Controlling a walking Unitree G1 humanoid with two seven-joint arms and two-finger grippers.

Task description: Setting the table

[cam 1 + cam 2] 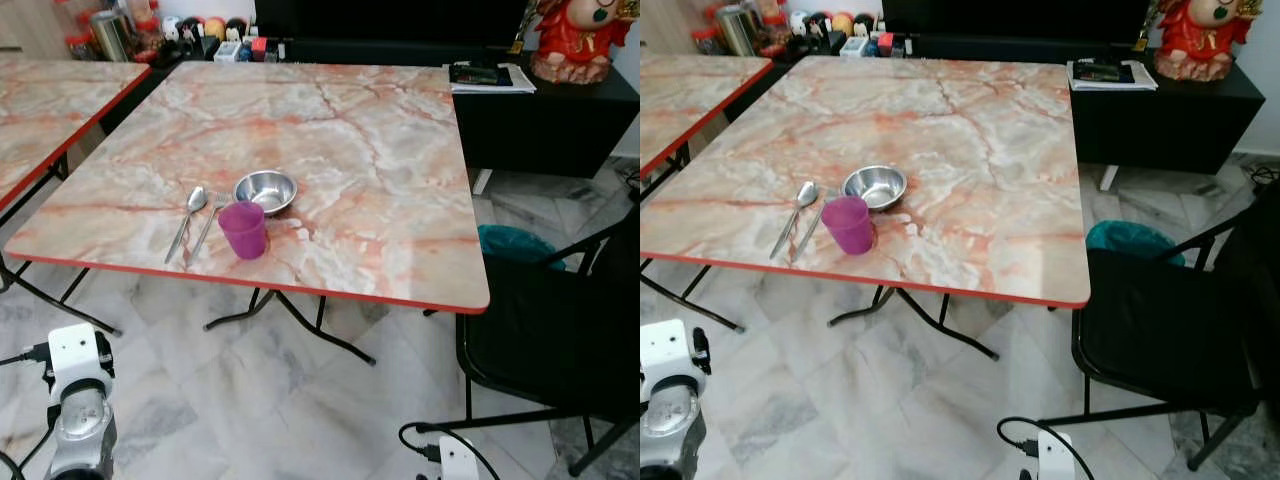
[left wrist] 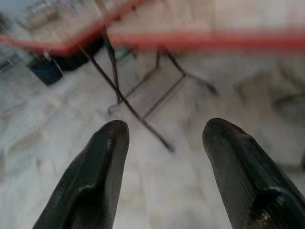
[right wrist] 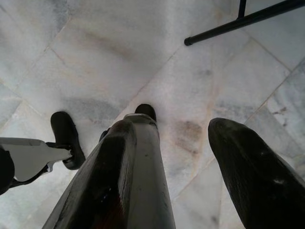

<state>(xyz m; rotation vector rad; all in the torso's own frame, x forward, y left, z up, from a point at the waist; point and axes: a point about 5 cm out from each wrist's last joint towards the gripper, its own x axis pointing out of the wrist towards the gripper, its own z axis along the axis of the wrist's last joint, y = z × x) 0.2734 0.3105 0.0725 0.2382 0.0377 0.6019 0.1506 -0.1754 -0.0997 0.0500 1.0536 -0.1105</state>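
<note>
**A:** Judging by what's on the table, most of the place setting is already down. The steel bowl sits left of centre in the frame, the purple cup just below it near the red front edge, and a spoon and fork lie side by side to the left of the cup.

**B:** So what would doing this step well look like?

**A:** My guess is tidying or adding to that cluster. Any reach should come from above and from the front edge, because the cup stands close to the bowl and the cutlery, and a sideways sweep could knock it over. The black chair at the lower right crowds that side, so the left arm looks better placed.

**B:** And the grippers?

**A:** Both hang low over the marble floor. The left gripper has its fingers spread wide, nothing between them, with the table legs beyond. The right gripper is also spread apart and empty, pointing down at the floor tiles, with a chair leg in the upper right of its frame.
</note>
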